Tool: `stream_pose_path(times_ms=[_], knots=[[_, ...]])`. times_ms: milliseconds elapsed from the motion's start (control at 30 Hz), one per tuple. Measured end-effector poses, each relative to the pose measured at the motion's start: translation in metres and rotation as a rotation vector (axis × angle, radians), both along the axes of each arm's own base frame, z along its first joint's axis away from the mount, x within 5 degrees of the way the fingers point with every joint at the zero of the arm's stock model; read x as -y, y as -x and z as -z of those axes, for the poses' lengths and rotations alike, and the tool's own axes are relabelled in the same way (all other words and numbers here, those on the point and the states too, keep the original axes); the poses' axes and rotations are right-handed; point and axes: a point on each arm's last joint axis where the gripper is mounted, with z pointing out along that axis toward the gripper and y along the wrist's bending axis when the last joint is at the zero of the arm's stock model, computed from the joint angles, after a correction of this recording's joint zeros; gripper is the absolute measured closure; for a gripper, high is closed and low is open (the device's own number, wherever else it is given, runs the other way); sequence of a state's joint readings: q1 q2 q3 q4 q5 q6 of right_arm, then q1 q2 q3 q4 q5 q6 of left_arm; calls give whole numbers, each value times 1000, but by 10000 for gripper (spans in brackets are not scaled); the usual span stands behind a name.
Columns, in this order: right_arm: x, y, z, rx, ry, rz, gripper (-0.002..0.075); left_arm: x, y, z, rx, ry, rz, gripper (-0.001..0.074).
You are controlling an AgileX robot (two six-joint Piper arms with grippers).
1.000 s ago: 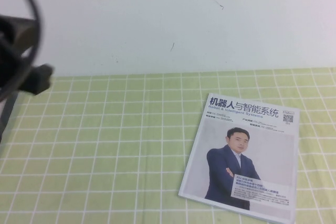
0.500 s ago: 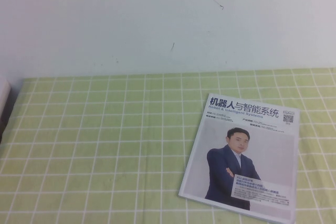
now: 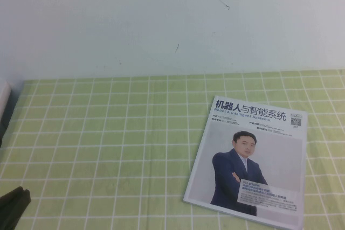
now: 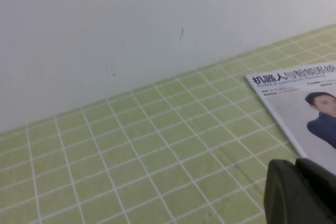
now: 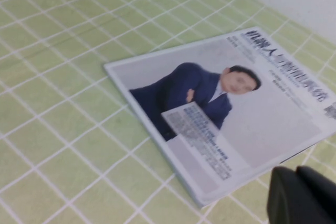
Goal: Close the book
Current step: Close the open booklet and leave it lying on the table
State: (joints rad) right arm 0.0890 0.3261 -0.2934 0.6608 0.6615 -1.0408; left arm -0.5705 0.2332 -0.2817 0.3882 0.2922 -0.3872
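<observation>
Nearest the robot, the left pincer [image 3: 13, 206] shows as a dark shape at the near left corner of the surface [image 3: 108, 149]. It is low over the green checked cloth [image 3: 97, 122] and holds nothing. Its own camera catches only a dark part of the left pincer [image 4: 300, 192], so I cannot tell whether it is wide or narrow.

The book [image 3: 253, 160] lies on the right half of the surface, well apart from the left pincer and untouched by it. It is closed and flat, front cover up. A man in a dark suit with crossed arms is toward its near end and the printed title runs along its far end. It sits slightly turned against the lines of the cloth.

The right pincer [image 5: 302, 195] is outside the raised view. In its wrist view it is a dark shape beside one corner of the book [image 5: 220, 108], which lies ahead of it. It grips nothing, and its opening cannot be told.

Beyond the book the cloth runs on to a pale wall [image 3: 161, 20] at the far edge.
</observation>
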Motion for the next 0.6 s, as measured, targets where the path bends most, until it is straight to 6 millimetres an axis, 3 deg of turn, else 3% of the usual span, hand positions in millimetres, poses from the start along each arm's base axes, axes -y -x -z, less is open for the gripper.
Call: stream_pose_path(times_ms=[600], knots=[[-3,4,4,-40,21,-61,729,0,-1,60,-161,-99,-6,738]])
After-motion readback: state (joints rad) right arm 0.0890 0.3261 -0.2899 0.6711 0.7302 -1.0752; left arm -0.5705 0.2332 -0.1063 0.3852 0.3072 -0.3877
